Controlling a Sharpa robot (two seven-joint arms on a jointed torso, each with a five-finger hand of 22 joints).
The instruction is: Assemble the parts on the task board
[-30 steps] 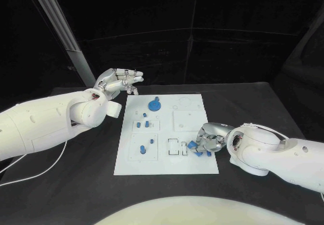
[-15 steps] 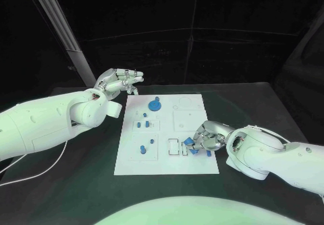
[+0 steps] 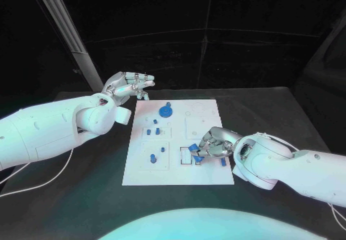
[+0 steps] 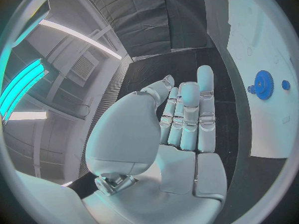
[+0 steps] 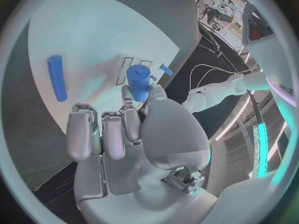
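arms: smooth white rounded shells | left hand (image 3: 128,86): silver, segmented fingers | right hand (image 3: 215,142): silver, same build | cable: thin white, under left arm at 8 o'clock

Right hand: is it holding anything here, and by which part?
The right hand pinches a blue part between thumb and fingertip, at the end nearest the palm. The left hand holds nothing, raised off the task board.
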